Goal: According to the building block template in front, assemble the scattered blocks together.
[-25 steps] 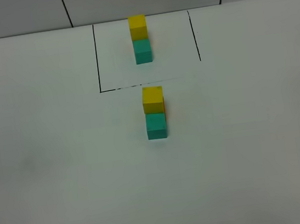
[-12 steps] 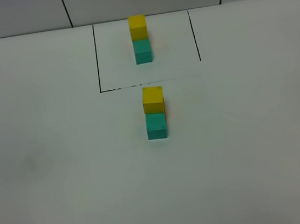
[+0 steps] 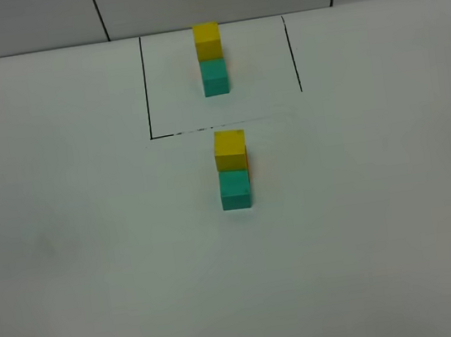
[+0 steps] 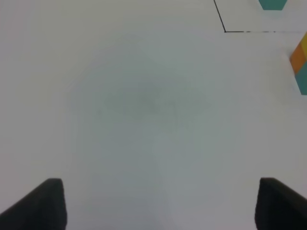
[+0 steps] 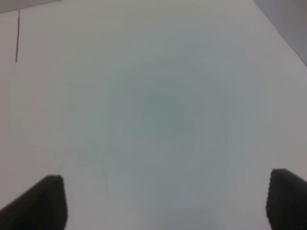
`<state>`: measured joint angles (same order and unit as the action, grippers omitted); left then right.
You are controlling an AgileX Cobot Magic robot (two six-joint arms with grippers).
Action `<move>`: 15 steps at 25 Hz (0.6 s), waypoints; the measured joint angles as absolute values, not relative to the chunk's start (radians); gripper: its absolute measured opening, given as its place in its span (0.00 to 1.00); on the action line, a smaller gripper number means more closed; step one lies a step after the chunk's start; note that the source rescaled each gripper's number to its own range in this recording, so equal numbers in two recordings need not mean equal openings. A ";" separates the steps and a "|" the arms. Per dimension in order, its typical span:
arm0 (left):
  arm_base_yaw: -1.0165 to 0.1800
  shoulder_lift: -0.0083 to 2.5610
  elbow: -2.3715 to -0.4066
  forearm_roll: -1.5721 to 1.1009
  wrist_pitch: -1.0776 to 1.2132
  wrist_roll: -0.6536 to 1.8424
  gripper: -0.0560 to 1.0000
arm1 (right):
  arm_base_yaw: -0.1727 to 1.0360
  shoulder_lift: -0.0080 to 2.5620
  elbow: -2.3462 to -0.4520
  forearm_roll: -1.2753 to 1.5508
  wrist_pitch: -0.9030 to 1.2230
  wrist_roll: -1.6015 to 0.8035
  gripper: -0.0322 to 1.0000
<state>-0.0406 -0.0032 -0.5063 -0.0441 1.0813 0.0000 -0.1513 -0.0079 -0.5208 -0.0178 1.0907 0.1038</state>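
The building block template stands inside a black-outlined box at the back of the table, a yellow cube (image 3: 207, 39) joined to a teal cube (image 3: 214, 78). Just in front of the box the scattered blocks sit together: a yellow cube (image 3: 230, 150) behind a teal cube (image 3: 235, 190), with a sliver of the orange cube (image 3: 248, 165) at their right side. The left wrist view catches this group's orange cube (image 4: 298, 57) at its edge. My left gripper (image 4: 163, 206) and right gripper (image 5: 163, 203) both stand open over bare table, holding nothing. Neither arm appears in the exterior high view.
The black outline (image 3: 145, 88) marks the template's area on the white table (image 3: 96, 260). A wall with dark seams runs behind the table. One stretch of the outline (image 5: 17, 36) shows in the right wrist view.
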 joint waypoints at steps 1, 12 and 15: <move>-0.041 -0.003 -0.506 -0.044 1.081 0.000 0.77 | -0.158 -0.008 -0.521 -0.018 1.091 0.104 0.76; -0.041 -0.003 -0.506 -0.044 1.081 0.000 0.77 | -0.179 -0.008 -0.521 -0.017 1.091 0.104 0.76; -0.041 -0.003 -0.506 -0.044 1.081 0.000 0.77 | -0.179 -0.008 -0.521 -0.017 1.091 0.104 0.76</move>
<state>-0.0406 -0.0032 -0.5063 -0.0441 1.0813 0.0000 -0.1792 -0.0079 -0.5208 -0.0166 1.0907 0.1038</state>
